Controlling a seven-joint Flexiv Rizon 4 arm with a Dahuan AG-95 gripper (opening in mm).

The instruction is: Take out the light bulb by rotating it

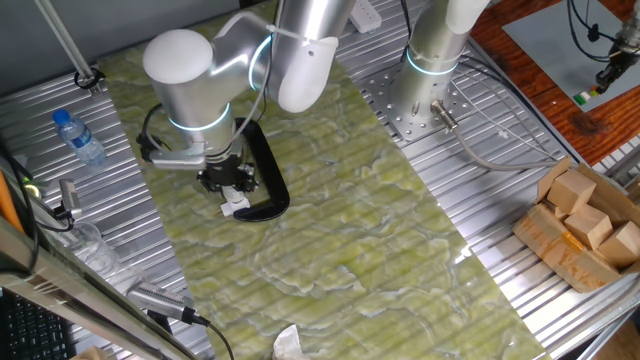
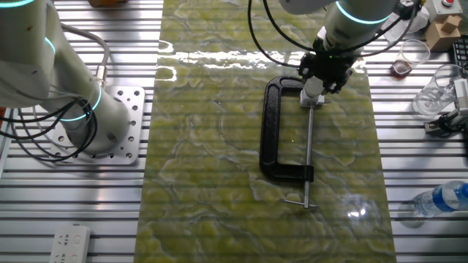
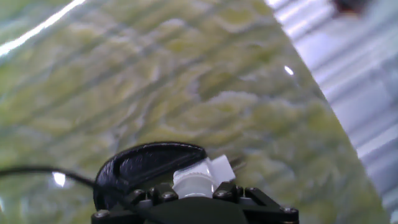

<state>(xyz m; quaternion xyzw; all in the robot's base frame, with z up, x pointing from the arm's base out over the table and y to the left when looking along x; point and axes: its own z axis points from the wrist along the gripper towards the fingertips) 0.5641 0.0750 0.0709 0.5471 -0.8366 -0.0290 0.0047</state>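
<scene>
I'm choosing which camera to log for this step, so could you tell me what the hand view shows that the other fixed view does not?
Only the hand view shows the light bulb close up, white, just ahead of the gripper. Only the other fixed view shows the whole black clamp, its screw rod and a water bottle. Both show the clamp's curved end and the green mat.

Water bottle, wooden blocks (boxed), power strip.
</scene>
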